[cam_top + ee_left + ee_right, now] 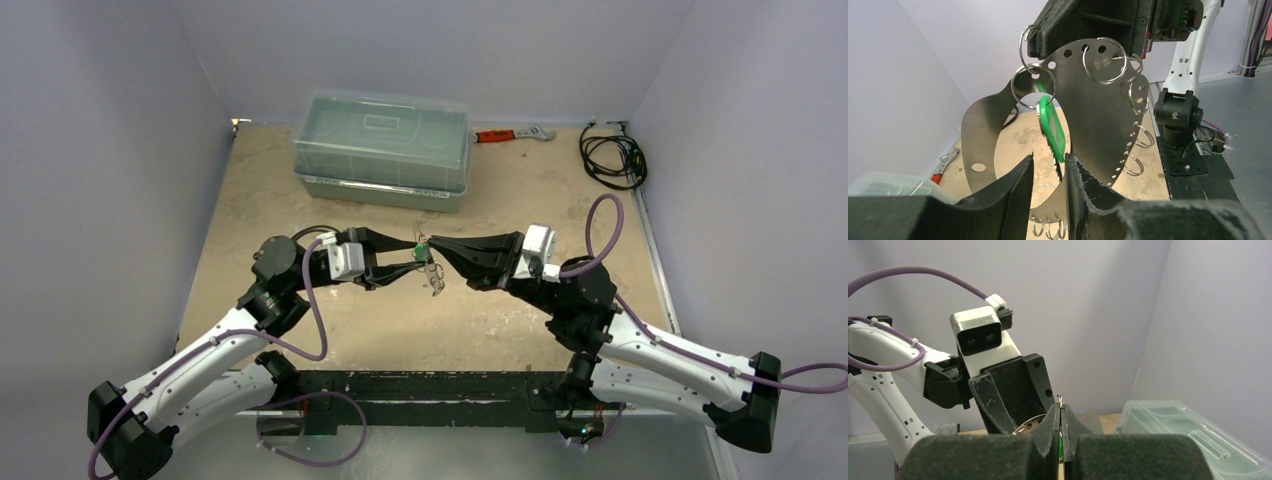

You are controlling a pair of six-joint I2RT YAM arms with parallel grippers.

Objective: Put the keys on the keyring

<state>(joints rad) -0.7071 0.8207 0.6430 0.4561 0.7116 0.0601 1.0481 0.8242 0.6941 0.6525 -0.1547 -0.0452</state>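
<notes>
key [1050,127]: green plastic head, seen edge-on; head up against a split ring of the keyring [1093,115], blade pointing down between the jaws of the left gripper [1050,162]; raised above mid-table, off the surface
keyring: curved steel plate drilled with holes along its edge, many split rings through them; top edge clamped in the right gripper [1061,415]
left gripper: jaws narrow, one on either side of the blade; a gap shows on one side; whether they pinch it cannot be told
right gripper: fingers pressed together on the keyring's thin edge; nose to nose with the left gripper
table [520,200]: sandy, mottled top; clear lidded box [385,145] at far middle; red-handled wrench [510,133] just right of it; black cable [612,158] coiled in far right corner
room: pale lilac walls [100,150] on three sides
</notes>
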